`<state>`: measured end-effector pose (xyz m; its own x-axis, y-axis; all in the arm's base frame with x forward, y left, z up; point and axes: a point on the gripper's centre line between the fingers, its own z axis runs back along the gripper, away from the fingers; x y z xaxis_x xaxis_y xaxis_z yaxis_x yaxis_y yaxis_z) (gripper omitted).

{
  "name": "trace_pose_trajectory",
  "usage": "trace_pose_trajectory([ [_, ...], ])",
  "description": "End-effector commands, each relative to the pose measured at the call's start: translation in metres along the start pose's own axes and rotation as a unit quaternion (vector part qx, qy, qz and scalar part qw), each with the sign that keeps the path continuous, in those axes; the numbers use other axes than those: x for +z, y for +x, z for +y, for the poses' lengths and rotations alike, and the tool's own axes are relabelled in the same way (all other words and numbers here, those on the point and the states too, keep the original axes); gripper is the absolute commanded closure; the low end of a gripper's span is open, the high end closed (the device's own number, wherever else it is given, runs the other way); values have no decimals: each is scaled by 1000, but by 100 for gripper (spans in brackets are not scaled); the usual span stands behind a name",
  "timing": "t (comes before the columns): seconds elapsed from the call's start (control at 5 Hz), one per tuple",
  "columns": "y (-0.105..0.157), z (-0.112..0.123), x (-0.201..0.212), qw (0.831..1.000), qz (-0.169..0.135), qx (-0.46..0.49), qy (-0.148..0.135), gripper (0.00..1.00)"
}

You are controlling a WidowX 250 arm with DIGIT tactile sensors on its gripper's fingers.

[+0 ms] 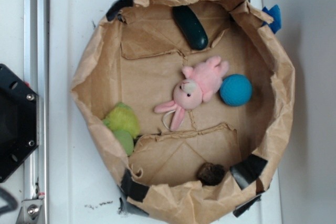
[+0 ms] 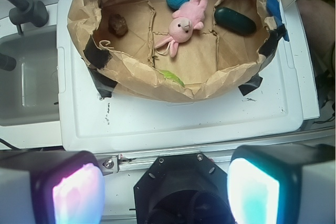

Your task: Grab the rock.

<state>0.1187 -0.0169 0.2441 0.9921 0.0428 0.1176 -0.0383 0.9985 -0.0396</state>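
Rock [image 1: 211,173] sitting untouched at the paper basin's [image 1: 157,200] wall, claw waiting wide open.

In the exterior view the lumpy dark chunk is lying on the brown paper floor against the basin's bottom rim, just beside a black tape patch [image 1: 249,170]. The gripper [image 2: 165,190] is hanging well apart from the basin, off the white tray beyond the metal rail, its 2 pads [image 2: 76,192] spread and holding nothing. A pink bunny [image 1: 193,90] is lying mid-basin, touching a blue ball [image 1: 235,89].
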Motion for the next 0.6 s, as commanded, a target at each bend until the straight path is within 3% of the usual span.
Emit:
trace_pose_trajectory([
  [0.0,0,0,0,1000,0,0,0,0],
  [0.4,92,29,-15,999,-27,-8,16,0],
])
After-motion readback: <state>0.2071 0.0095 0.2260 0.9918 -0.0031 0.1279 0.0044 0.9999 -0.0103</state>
